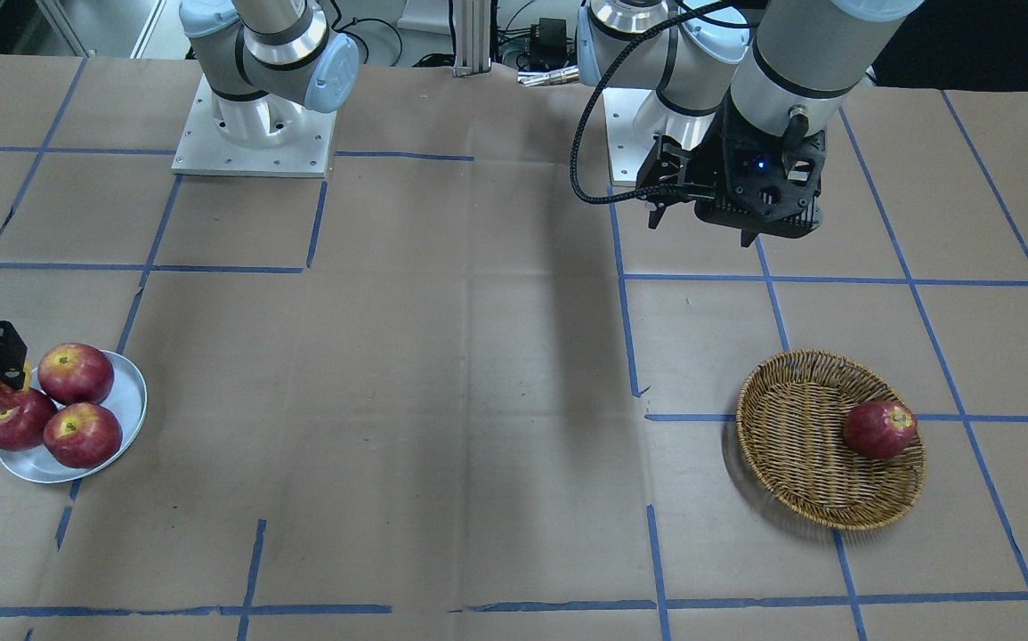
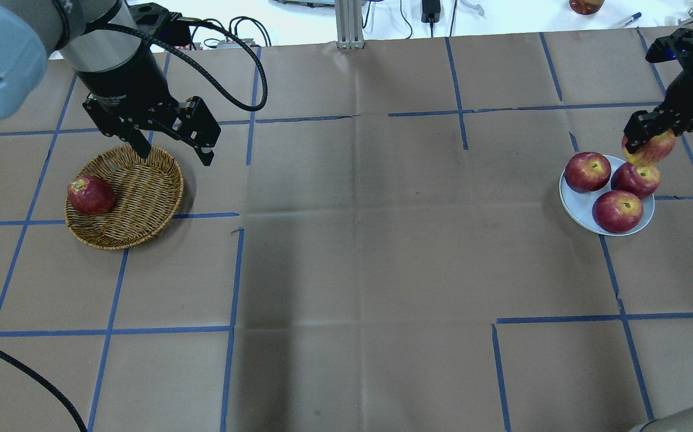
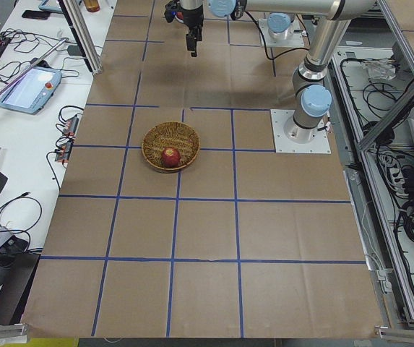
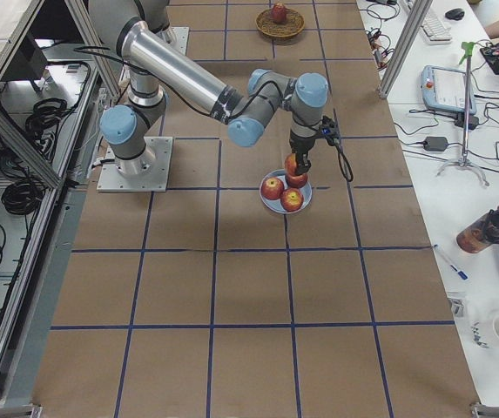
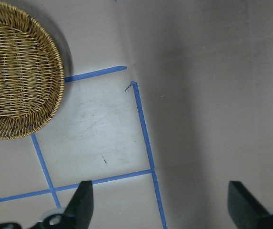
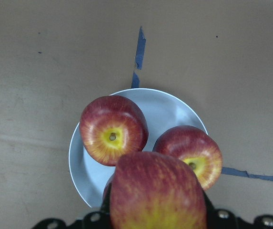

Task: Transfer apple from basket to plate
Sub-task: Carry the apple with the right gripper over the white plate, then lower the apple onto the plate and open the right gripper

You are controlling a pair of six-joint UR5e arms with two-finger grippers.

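My right gripper (image 2: 646,141) is shut on the apple (image 2: 653,150), pinkish-red with a yellow patch. It holds the apple over the far right rim of the white-grey plate (image 2: 580,204), just above one of three deeper-red apples (image 2: 637,179) lying there. In the right wrist view the apple (image 6: 157,191) fills the bottom, over the plate (image 6: 169,109). The wicker basket (image 2: 142,192) stands at the left with one dark red apple (image 2: 90,195) in it. My left gripper (image 2: 175,157) is open and empty, raised over the bare table beside the basket.
Brown paper with blue tape lines covers the table. The arm bases (image 1: 255,133) stand at the robot's edge. A wide bare stretch lies between the basket (image 1: 798,436) and the plate (image 1: 126,392). A white desk with cables runs along the table's far side.
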